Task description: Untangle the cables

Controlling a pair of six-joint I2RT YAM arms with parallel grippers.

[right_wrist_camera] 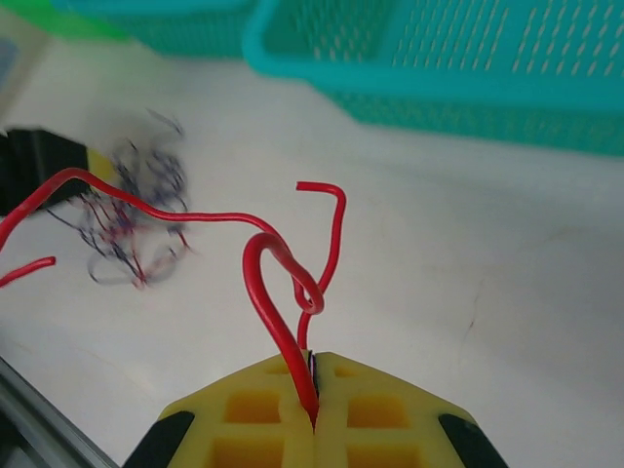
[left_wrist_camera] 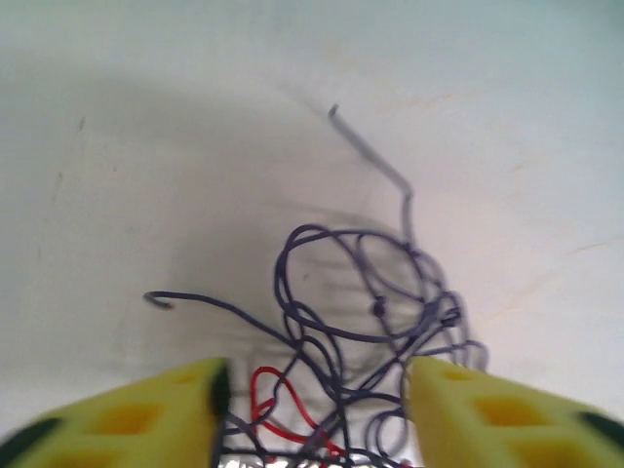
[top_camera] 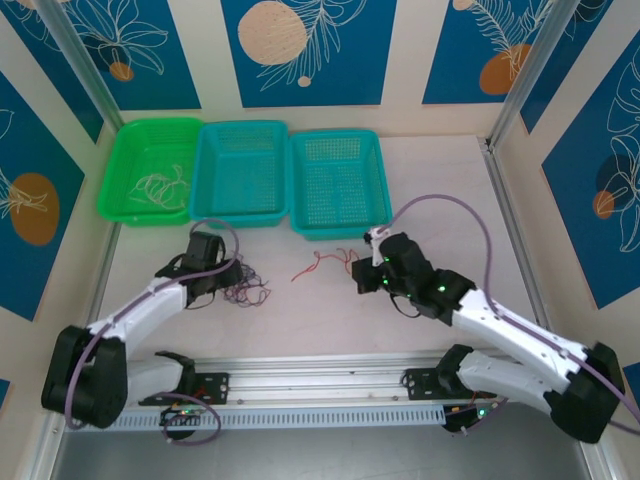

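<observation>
A tangle of dark and reddish thin cables (top_camera: 246, 290) lies on the table left of centre. My left gripper (top_camera: 232, 278) stands over its left side. In the left wrist view that gripper (left_wrist_camera: 317, 390) is open, and its yellow fingers (left_wrist_camera: 146, 414) straddle the dark cable tangle (left_wrist_camera: 370, 312) with a red strand (left_wrist_camera: 278, 405) low between them. A separate red cable (top_camera: 322, 265) trails left from my right gripper (top_camera: 361, 263). The right gripper (right_wrist_camera: 313, 390) is shut on this red cable (right_wrist_camera: 265, 292), which loops up out of the closed jaws. Cream-white cables (top_camera: 160, 187) lie in the green basket (top_camera: 120, 165).
Three baskets stand in a row at the back: the green basket, a teal one (top_camera: 205, 175) and another teal one (top_camera: 300, 180). The nearest teal basket (right_wrist_camera: 439, 58) is just ahead of the right gripper. A metal rail (top_camera: 320, 375) runs along the near edge.
</observation>
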